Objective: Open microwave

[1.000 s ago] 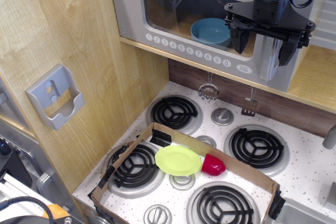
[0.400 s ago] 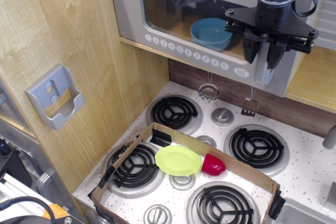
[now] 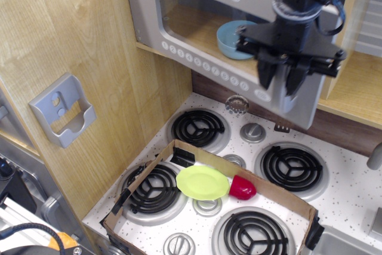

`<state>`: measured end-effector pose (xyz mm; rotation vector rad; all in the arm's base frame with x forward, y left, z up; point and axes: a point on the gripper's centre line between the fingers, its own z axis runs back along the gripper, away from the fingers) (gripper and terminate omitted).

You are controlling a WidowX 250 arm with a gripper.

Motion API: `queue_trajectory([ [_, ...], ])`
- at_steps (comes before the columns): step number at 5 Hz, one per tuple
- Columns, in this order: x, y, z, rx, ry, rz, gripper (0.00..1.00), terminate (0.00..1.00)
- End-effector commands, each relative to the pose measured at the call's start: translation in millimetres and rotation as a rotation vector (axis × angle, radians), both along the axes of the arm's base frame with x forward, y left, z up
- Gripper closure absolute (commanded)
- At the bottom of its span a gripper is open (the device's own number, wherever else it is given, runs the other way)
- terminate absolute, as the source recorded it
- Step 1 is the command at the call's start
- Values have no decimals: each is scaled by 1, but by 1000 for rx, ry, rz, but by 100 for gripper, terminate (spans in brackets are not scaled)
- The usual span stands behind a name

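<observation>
Nearest the camera, a cardboard tray (image 3: pixel 298 204) lies across the toy stove's burners (image 3: pixel 152 188), holding a lime-green plate (image 3: pixel 202 182) with a red cup (image 3: pixel 242 188) touching its right edge. On the wooden side panel to the left hangs a small grey wall bracket (image 3: pixel 61 110). Above the stove, on a wooden shelf, sits the microwave (image 3: pixel 197 13), its door swung partway out from the right side so that a gap shows between the door's handle edge and the cabinet. A blue bowl (image 3: pixel 231 39) is visible inside, through the clear window. The black gripper (image 3: pixel 285 79) hangs in front of the door's right end, its jaws narrowed around the vertical silver handle (image 3: pixel 291 97), apparently gripping it. Judged from the door's angle, the opening is well begun but incomplete: the door is ajar, not wide, and a further pull outward and leftward appears to be what remains.
</observation>
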<state>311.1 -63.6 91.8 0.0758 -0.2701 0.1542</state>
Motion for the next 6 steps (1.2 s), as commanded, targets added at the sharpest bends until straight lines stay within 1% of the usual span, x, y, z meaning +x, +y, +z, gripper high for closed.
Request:
queue_trajectory([
  [1, -53, 6, 10, 21, -24, 146, 0, 0],
  [2, -72, -16, 2, 48, -46, 255, 0, 0],
  [3, -67, -50, -7, -20, -50, 281, 0, 0],
  [4, -53, -81, -2, -41, -33, 217, 0, 0],
  [5, -34, -114, 5, -30, -34, 251, 0, 0],
  [6, -12, -132, 17, -111, 12, 221, 0, 0],
])
